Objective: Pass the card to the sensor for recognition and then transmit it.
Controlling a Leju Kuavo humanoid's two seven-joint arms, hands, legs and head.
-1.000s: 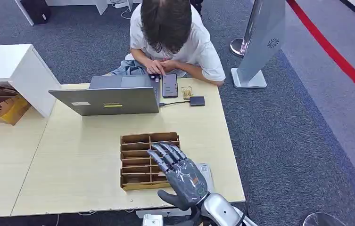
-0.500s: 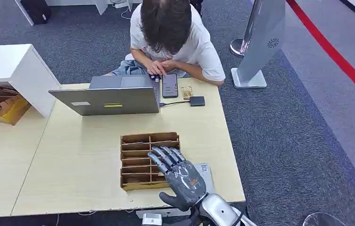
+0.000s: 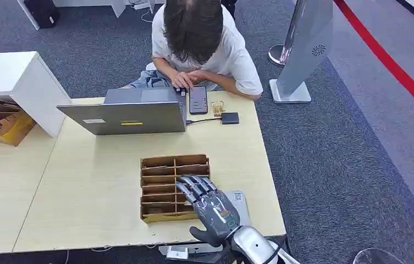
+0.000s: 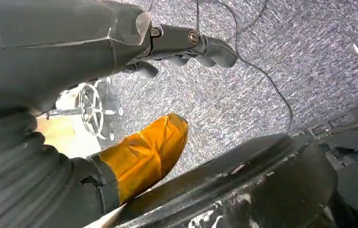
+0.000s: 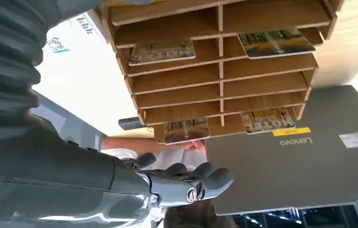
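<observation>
the right hand [image 3: 211, 209] sits low in the centre of the head view, palm down and fingers stretched out together over the right-hand column of the wooden card rack [image 3: 160, 187]. it holds nothing; the fingers lie fairly flat and are not closed on any card. in the right wrist view the fingers [image 5: 200, 175] stand short of the shelves, apart from them.

the cards are in the rack. in the right wrist view one card [image 5: 275, 42] lies in a slot at the upper right of the frame, another card [image 5: 162, 51] just left of centre near the top, and two more sit in lower slots, each poking slightly past its shelf lip. which one is meant i cannot tell.

the step in hand looks like the reach and pick. to do it well, the hand should line up square with one slot, slide the fingertips in flat above the card, bring the thumb under its exposed edge, then pinch and draw straight out along the shelf so the thin dividers are not knocked.

the left hand [image 4: 186, 45], at the top of the left wrist view, hangs over grey carpet with fingers curled in and nothing in them.

a person [image 3: 199, 44] sits at the top centre of the head view behind a laptop [image 3: 127, 113]; a small dark box [image 3: 230, 117] lies beside it, perhaps the sensor.
</observation>
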